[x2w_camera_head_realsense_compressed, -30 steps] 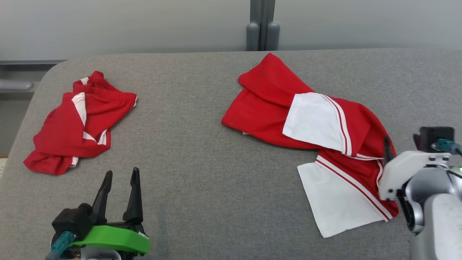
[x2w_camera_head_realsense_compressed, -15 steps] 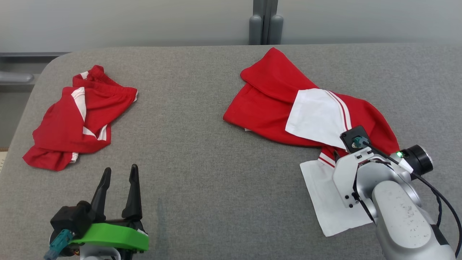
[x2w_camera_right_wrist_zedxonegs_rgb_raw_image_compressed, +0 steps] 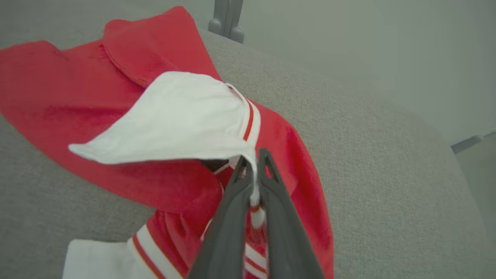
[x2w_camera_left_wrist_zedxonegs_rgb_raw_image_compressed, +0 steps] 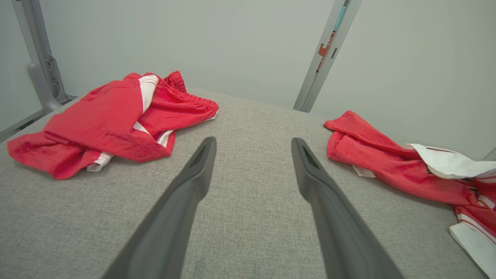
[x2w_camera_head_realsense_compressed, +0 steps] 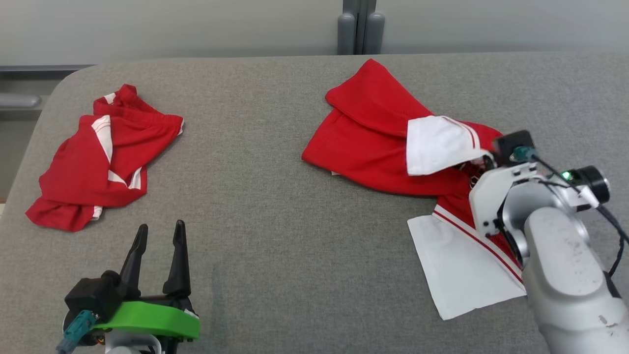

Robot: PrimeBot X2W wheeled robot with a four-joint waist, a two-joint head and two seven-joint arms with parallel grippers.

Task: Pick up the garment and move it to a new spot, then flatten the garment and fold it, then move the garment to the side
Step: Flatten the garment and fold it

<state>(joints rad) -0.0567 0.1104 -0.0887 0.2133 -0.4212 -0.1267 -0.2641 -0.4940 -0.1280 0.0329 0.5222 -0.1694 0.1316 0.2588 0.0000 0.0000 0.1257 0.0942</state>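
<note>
The garment (x2w_camera_head_realsense_compressed: 368,142) is red with white panels and striped trim, lying crumpled on the right of the grey table (x2w_camera_head_realsense_compressed: 275,196). My right gripper (x2w_camera_right_wrist_zedxonegs_rgb_raw_image_compressed: 252,162) is shut on the striped edge of its white panel (x2w_camera_right_wrist_zedxonegs_rgb_raw_image_compressed: 174,120), which is raised off the red cloth. In the head view my right wrist (x2w_camera_head_realsense_compressed: 506,191) hides those fingers. My left gripper (x2w_camera_head_realsense_compressed: 161,231) stands open near the front left, nothing between its fingers (x2w_camera_left_wrist_zedxonegs_rgb_raw_image_compressed: 193,182). The left wrist view shows the garment (x2w_camera_left_wrist_zedxonegs_rgb_raw_image_compressed: 387,162) at the right.
A second red and white garment (x2w_camera_head_realsense_compressed: 103,157) lies bunched at the table's left, ahead of my left gripper. A grey post (x2w_camera_head_realsense_compressed: 360,27) stands behind the far edge. The table's rounded left corner (x2w_camera_head_realsense_compressed: 59,88) is close to that second garment.
My right arm has reached further over the garment, its gripper has shut on the white panel's edge, and that panel has lifted and bunched. The left arm has held still.
</note>
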